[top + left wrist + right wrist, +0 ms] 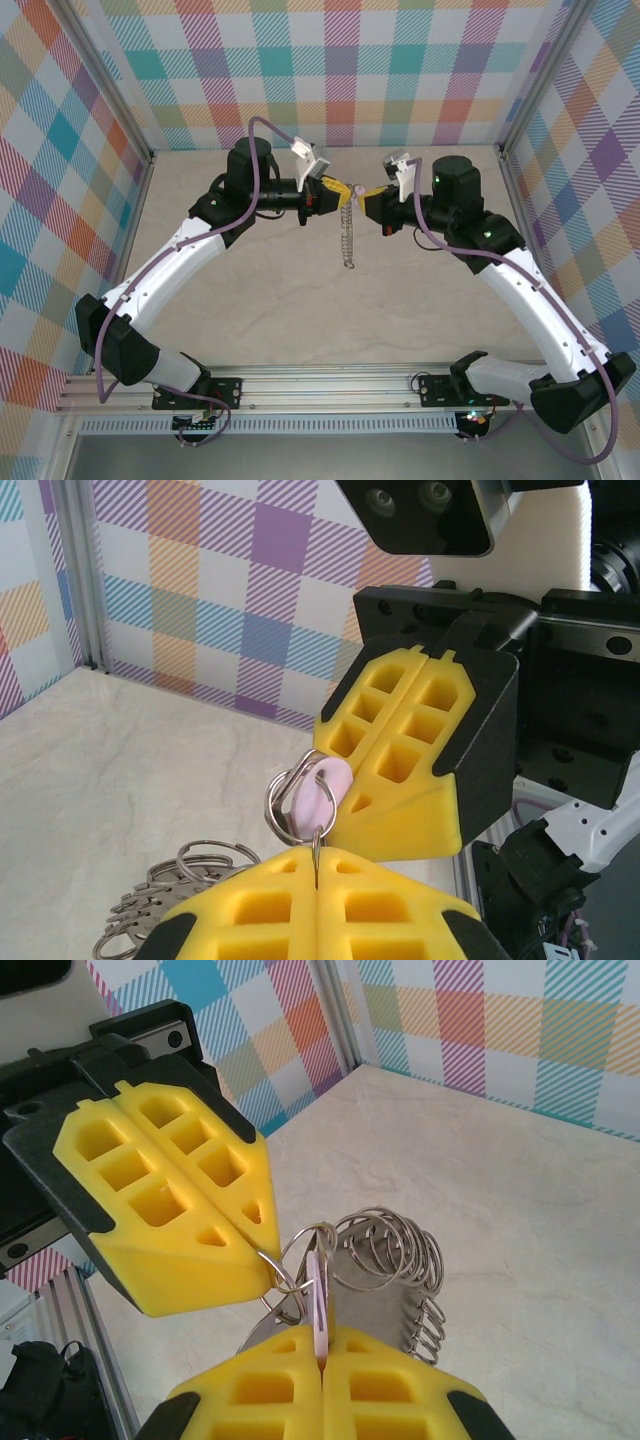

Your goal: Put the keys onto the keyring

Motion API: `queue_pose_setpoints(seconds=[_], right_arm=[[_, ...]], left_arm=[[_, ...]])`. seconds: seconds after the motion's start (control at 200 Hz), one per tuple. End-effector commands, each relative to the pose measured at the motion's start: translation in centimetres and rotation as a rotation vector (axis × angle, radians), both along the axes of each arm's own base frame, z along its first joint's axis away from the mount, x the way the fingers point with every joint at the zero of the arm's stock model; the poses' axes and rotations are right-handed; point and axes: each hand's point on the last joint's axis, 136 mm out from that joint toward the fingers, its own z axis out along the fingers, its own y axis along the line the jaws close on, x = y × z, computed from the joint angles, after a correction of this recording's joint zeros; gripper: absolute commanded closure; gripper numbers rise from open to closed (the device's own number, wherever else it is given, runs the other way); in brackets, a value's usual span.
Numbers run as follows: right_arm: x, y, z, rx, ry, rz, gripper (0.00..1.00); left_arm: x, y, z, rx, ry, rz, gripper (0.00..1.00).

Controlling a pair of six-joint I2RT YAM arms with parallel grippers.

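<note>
The left claw (317,852) pinches the keyring (347,240) — the right claw (322,1334) clamps the lilac key (322,788) — tips meeting above the tabletop (280,320).

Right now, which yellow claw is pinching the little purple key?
The right gripper: the lilac key sits between its fingertips. The left gripper pinches only a thin metal ring.

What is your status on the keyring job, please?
Both shut: left tool on keyring, loops hanging; right tool on lilac key, held at the ring. Nothing in the way.
</note>
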Motion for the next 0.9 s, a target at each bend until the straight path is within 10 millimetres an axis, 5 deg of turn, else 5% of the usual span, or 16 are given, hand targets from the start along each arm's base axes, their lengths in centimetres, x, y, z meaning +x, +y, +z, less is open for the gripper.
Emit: queue_pose_setpoints(seconds=[0.0,0.245,0.445,0.895], right_arm=[[0.2,0.2,1.4,0.007,-0.040,0.008,1.00],[0.9,-0.1,1.1,-0.007,-0.036,-0.029,1.00],[1.6,0.0,-0.3,-0.030,0.003,-0.050,1.00],[4.7,0.5,-8.3,-0.155,0.170,-0.089,1.00]], left_arm=[[-0.5,0.2,1.8,-0.031,-0.060,-0.023,1.00],[0.1,0.3,1.2,-0.016,-0.044,0.008,1.00],[1.5,1.0,1.0,-0.036,-0.004,0.081,0.80],[4.7,5.0,-0.5,-0.095,0.072,0.365,0.62]])
